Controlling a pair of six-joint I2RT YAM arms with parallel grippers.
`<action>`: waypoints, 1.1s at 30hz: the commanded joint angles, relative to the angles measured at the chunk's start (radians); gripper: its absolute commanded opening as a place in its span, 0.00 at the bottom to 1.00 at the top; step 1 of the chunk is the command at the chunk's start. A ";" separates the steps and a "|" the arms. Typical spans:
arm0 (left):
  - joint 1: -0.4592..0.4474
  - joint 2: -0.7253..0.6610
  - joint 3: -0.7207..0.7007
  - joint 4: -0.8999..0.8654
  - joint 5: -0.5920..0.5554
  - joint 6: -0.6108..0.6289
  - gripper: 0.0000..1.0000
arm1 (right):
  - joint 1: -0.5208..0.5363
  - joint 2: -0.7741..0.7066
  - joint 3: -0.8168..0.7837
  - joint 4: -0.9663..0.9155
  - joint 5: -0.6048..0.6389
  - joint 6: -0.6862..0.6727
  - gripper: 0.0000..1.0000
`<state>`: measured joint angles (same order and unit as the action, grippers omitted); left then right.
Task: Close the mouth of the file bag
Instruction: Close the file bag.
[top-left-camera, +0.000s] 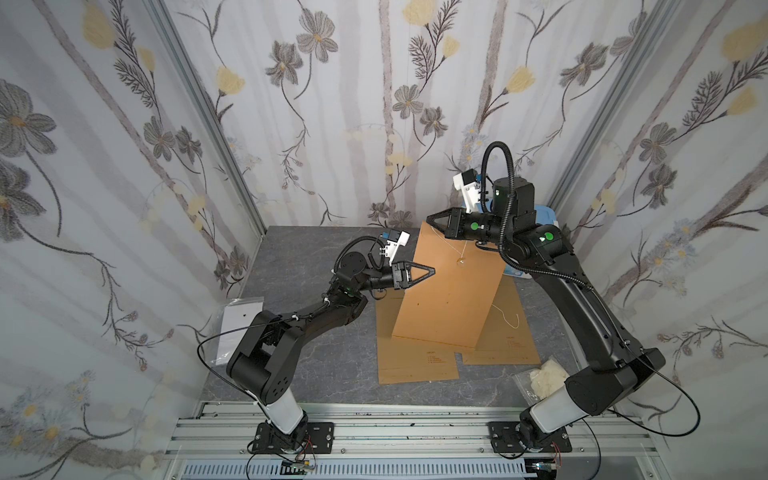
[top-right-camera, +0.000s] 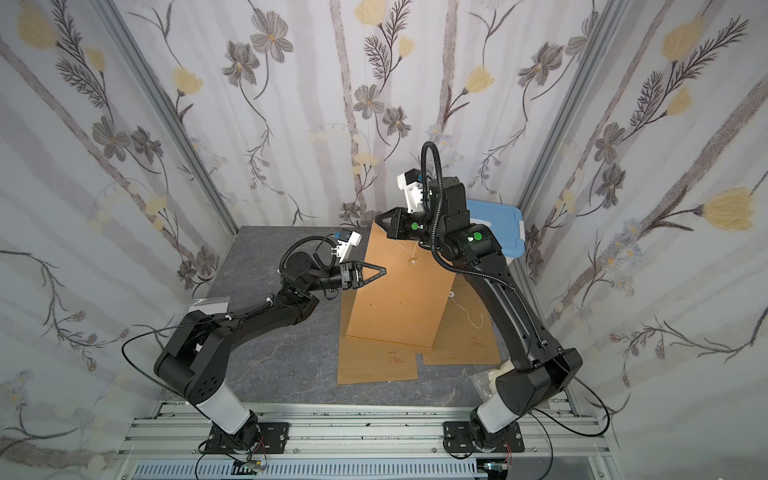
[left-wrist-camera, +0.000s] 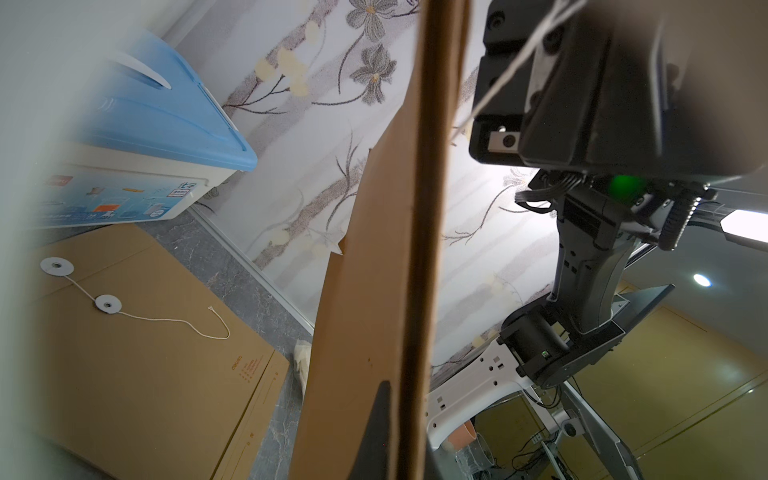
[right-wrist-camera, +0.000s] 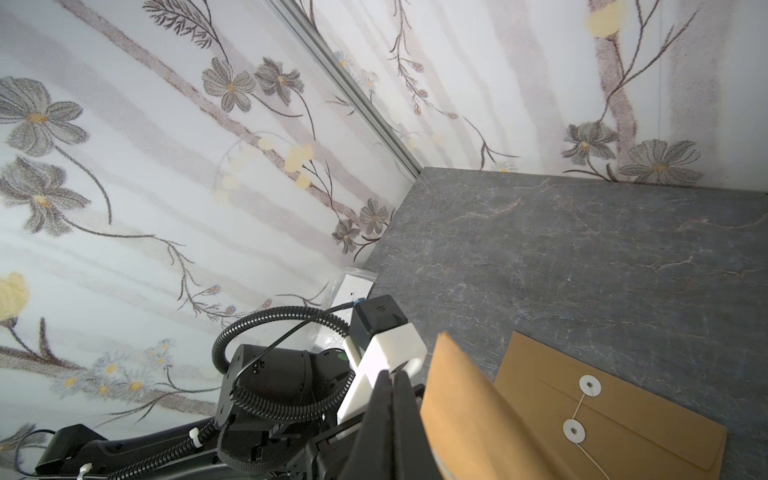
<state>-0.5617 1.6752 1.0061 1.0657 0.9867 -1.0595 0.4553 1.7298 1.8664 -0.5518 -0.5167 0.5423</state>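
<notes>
In both top views the brown file bag (top-left-camera: 449, 299) (top-right-camera: 399, 303) is held up off the table, tilted on its lower edge. My left gripper (top-left-camera: 433, 272) (top-right-camera: 384, 272) is shut on the bag's left edge. The left wrist view shows that edge (left-wrist-camera: 415, 249) running between the jaws of the left gripper (left-wrist-camera: 405, 436). My right gripper (top-left-camera: 429, 219) (top-right-camera: 377, 217) sits at the bag's upper left corner, shut on the white string (top-left-camera: 451, 245), which runs down to the round button (top-left-camera: 460, 261). In the right wrist view the right gripper (right-wrist-camera: 392, 376) has its jaws pressed together beside the bag (right-wrist-camera: 465, 415).
Two more brown file bags (top-left-camera: 415, 357) (top-left-camera: 507, 336) lie flat under and beside the raised one. A blue-lidded box (top-right-camera: 494, 224) stands at the back right. A plastic bag of white material (top-left-camera: 540, 378) lies front right, and a clear sleeve (top-left-camera: 237, 328) lies by the left wall.
</notes>
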 joint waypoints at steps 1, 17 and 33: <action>0.001 0.009 0.017 0.095 -0.019 -0.041 0.00 | 0.027 0.000 -0.016 0.043 0.048 -0.011 0.00; 0.003 0.014 0.007 0.073 -0.049 -0.029 0.00 | 0.054 -0.064 -0.037 -0.038 0.157 -0.127 0.10; -0.004 -0.014 0.004 -0.036 -0.065 0.046 0.00 | 0.133 -0.074 0.008 -0.230 0.501 -0.330 0.52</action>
<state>-0.5655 1.6722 1.0122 1.0065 0.9237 -1.0271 0.5850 1.6447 1.8671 -0.7403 -0.0910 0.2687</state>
